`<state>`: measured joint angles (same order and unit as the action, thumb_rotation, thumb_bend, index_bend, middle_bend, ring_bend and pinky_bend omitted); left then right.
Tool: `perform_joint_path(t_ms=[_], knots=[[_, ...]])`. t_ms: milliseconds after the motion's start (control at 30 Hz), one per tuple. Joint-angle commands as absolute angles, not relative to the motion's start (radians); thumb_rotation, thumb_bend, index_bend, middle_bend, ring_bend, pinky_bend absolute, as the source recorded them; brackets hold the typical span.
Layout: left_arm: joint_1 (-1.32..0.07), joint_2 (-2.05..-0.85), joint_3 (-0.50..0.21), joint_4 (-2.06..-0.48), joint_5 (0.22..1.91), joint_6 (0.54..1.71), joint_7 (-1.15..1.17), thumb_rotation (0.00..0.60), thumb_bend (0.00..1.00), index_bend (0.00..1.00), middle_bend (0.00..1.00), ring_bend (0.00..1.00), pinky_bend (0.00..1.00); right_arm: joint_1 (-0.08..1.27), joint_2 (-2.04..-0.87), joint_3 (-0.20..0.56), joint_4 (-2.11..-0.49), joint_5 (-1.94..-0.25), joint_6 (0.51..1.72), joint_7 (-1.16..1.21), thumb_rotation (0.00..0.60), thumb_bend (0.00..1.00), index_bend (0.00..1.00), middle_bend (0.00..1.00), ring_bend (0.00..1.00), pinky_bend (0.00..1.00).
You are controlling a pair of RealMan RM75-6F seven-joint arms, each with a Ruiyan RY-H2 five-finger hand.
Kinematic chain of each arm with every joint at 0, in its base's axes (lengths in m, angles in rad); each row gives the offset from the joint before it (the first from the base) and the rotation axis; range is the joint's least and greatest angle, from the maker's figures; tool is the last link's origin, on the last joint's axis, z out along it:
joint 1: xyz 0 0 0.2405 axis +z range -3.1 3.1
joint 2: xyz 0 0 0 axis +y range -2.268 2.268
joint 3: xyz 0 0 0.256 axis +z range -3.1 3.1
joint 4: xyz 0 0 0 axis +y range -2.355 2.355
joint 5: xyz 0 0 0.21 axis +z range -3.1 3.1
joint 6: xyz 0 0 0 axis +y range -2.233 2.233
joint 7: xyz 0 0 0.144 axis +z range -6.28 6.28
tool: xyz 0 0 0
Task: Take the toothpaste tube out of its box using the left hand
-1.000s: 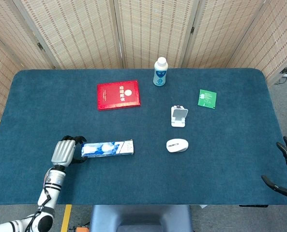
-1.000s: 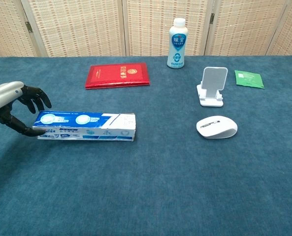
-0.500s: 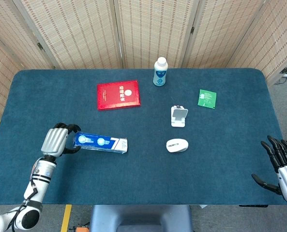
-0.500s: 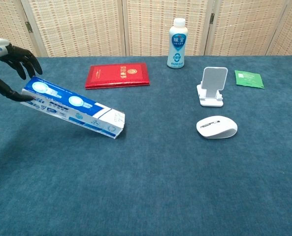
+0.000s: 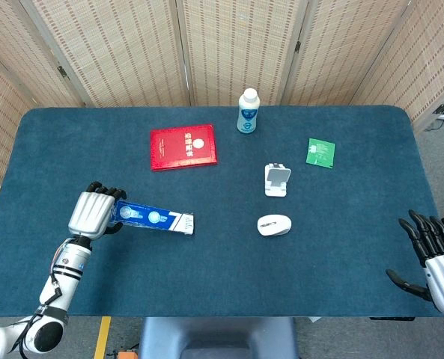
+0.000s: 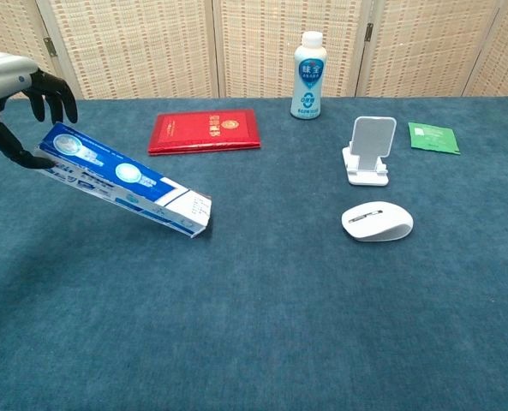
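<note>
Chest view shows the toothpaste box (image 6: 121, 178) tilted, its long axis running from the raised left end down to the right end on the table (image 6: 262, 325); the left hand (image 6: 18, 94) pinches that raised end, while the right hand (image 5: 431, 254) hangs open, well apart at the table's far right edge

The left hand (image 6: 14, 94) is gripping one end of the toothpaste box (image 6: 121, 177) at the far left, holding it tilted, the lower right end slanting down toward the blue table (image 6: 262, 317). A white mouse (image 6: 377, 221) is lying well to the right.
</note>
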<state>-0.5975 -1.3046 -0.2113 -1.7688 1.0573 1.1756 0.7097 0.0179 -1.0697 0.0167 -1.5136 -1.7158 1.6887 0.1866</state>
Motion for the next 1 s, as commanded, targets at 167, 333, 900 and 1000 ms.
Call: perform_joint_path(t_ms=[167, 333, 900, 1000], knots=[[-0.626, -1.313, -0.121, -1.721, 1.172, 1.253, 0.892, 0.6, 0.26, 0.39, 0.57, 0.4, 0.24, 0.018, -1.072, 0.016, -1.512, -1.718, 1.69, 0.183, 0.6, 0.23, 0.0, 0.0, 0.0, 0.0], [-0.631, -1.278, -0.112, -1.737, 1.208, 1.269, 0.948, 0.6, 0.26, 0.39, 0.57, 0.4, 0.23, 0.021, -1.073, 0.013, -1.518, -1.721, 1.682, 0.17, 0.6, 0.23, 0.0, 0.0, 0.0, 0.0], [-0.683, -1.125, -0.1, -1.779, 1.386, 1.27, 1.155, 0.6, 0.26, 0.39, 0.57, 0.4, 0.22, 0.02, -1.072, 0.011, -1.521, -1.723, 1.686, 0.168, 0.6, 0.23, 0.0, 0.0, 0.0, 0.0], [-0.69, -1.106, -0.089, -1.764, 1.435, 1.258, 1.157, 0.6, 0.25, 0.39, 0.57, 0.4, 0.21, 0.019, -1.072, 0.009, -1.519, -1.725, 1.689, 0.168, 0.6, 0.23, 0.0, 0.0, 0.0, 0.0]])
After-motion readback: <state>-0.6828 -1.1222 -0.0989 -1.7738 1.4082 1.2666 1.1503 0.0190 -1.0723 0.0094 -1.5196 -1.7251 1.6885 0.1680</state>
